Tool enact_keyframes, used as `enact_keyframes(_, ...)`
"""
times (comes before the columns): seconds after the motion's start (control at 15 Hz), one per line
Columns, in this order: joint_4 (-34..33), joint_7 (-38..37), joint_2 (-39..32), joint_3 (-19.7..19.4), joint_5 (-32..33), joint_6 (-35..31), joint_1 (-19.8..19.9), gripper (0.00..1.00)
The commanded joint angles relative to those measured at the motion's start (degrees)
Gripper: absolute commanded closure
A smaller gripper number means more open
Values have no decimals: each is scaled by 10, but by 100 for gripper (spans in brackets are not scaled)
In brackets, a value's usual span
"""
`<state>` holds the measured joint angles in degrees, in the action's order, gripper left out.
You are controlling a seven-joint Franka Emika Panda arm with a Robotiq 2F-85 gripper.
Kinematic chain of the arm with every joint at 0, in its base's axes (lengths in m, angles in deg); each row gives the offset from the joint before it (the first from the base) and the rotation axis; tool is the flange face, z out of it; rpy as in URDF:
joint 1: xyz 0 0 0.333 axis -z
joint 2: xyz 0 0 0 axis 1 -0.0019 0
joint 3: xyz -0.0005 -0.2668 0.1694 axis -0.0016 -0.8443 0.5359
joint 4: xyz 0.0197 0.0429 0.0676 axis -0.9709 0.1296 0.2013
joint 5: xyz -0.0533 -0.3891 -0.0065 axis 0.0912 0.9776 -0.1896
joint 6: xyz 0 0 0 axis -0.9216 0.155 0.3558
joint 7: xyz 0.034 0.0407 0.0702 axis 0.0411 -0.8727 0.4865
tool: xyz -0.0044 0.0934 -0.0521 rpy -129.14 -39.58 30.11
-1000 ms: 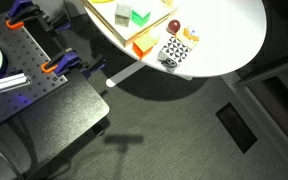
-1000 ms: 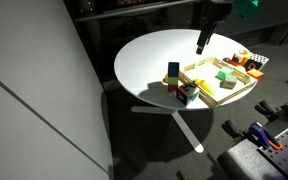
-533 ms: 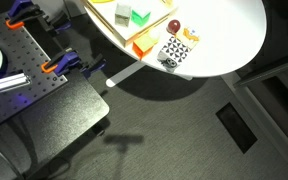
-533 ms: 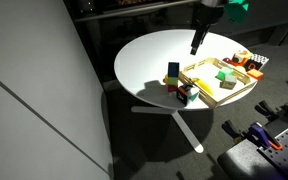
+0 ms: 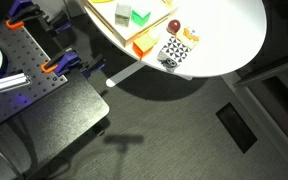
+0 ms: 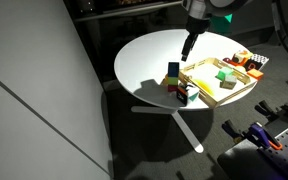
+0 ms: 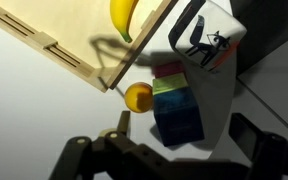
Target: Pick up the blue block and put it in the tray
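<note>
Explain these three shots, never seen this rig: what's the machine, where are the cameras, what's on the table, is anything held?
One robot arm with a two-finger gripper hangs over a round white table. Two pictures come from cameras standing outside the robot; the third comes from a camera on its wrist, looking down at the table. On the table: a light wooden tray holding a green block and a white block, a checkered box, and beside the tray the blue block. The gripper looks open and holds nothing.
</note>
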<state>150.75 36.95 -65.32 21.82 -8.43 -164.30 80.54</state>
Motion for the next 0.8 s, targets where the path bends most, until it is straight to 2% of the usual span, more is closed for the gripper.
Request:
enact_keyframes(0.0, -35, -4, -42, 7, 18, -19, 4, 0)
enact_keyframes(0.73, -76, 4, -109, 23, 21, -44, 5, 0)
